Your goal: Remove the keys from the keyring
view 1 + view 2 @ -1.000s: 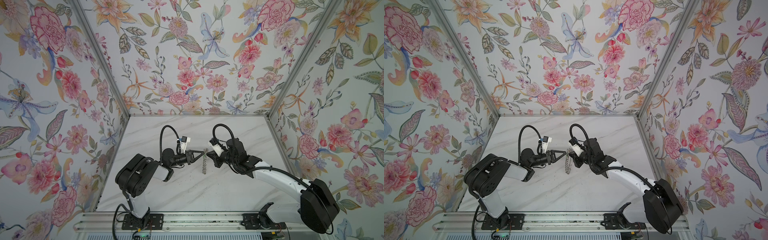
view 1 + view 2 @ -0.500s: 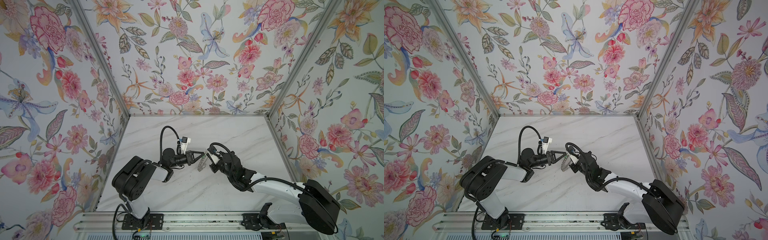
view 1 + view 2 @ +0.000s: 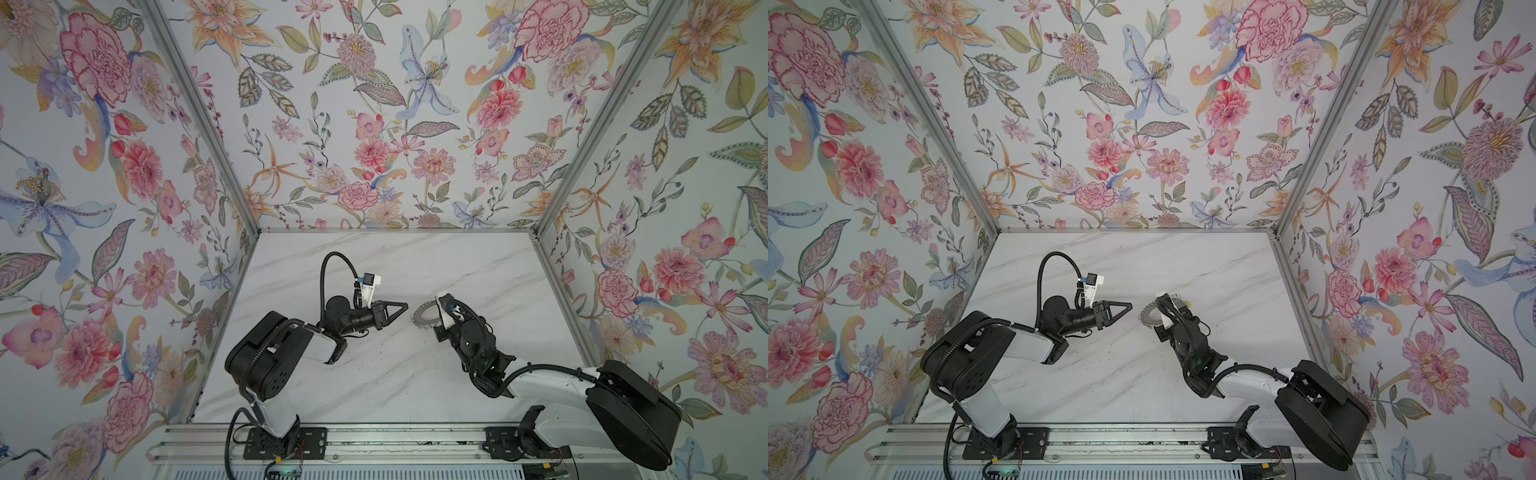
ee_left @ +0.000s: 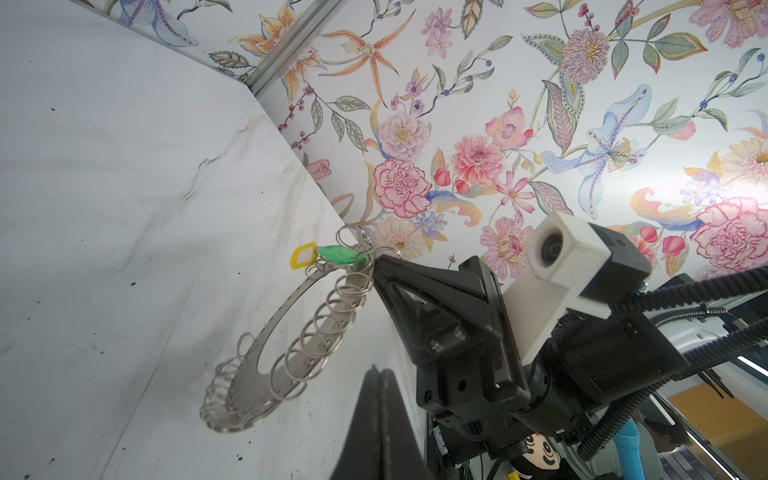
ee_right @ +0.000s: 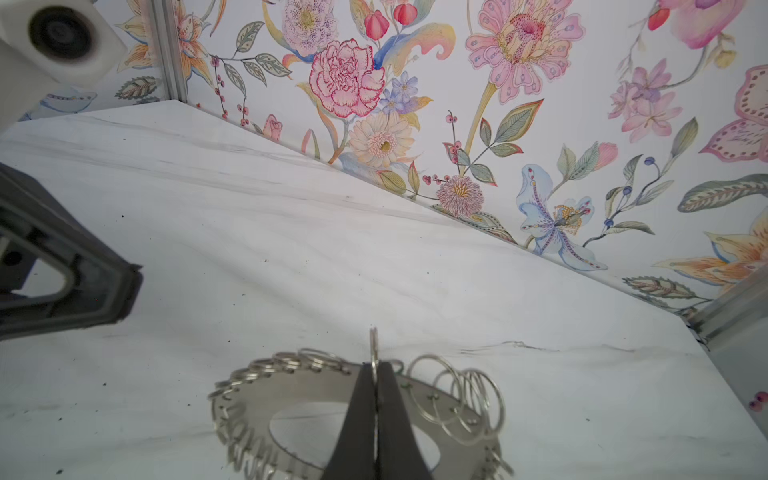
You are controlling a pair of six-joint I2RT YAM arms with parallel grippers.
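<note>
The right tool [image 5: 376,368] has drawn the keyring [image 5: 249,402] rightward — apparently clear of the left tool [image 3: 402,306].

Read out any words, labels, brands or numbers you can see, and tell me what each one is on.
No text is readable anywhere.
Yellow key tag: white insert looks blank.
Green key tag: no writing visible.
Keyring: bare metal, no markings visible.
Right gripper housing: one tiny printed line, too small to read.
</note>
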